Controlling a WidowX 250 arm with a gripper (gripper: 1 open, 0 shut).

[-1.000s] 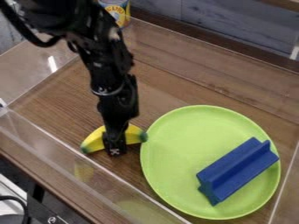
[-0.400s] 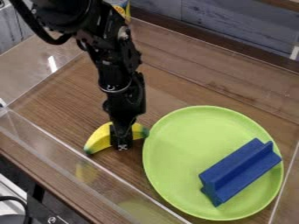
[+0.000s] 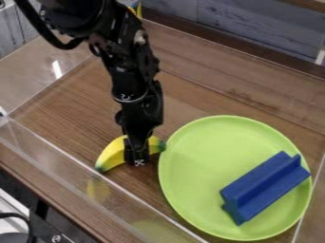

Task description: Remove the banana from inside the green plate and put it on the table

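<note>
We count one banana [image 3: 117,156], one green plate [image 3: 203,152], one blue block [image 3: 264,189] and one black arm. The banana is small, curved, smooth yellow plastic, lying on the brown wood-grain desk [image 3: 76,104] just beside the plate's left rim, outside it. The pincer [image 3: 136,154] points straight down, closed on the banana's middle; its fingertips merge with the fruit, so we cannot see them apart. The block is a stepped rectangular piece resting inside the round, raised-rim plate, whose right edge is fully in view. Clear acrylic walls [image 3: 51,166] edge the desk.
</note>
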